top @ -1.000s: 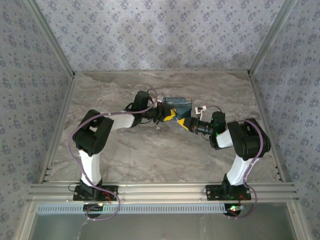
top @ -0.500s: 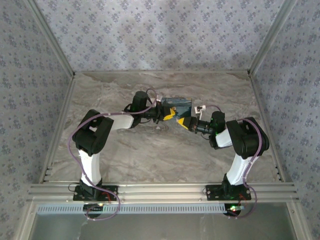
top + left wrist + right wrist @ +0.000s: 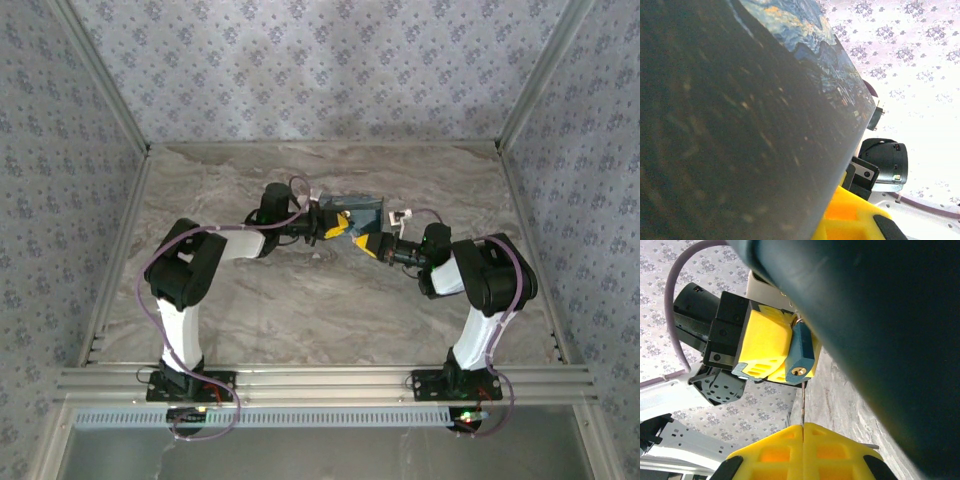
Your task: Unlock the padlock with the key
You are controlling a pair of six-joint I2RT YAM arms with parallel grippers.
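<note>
Here the left gripper (image 3: 792, 357) is closed tight on the blue padlock (image 3: 801, 347). The padlock's keyhole end faces the right gripper (image 3: 803, 432). The right gripper's yellow fingers (image 3: 840, 445) are pressed together on the thin key (image 3: 803, 407). The key points straight at the keyhole, and its tip is right at the lock. I cannot tell if it is inside. Both grippers meet above the table (image 3: 300, 300), toward its back, just beside a dark box (image 3: 362, 207).
</note>
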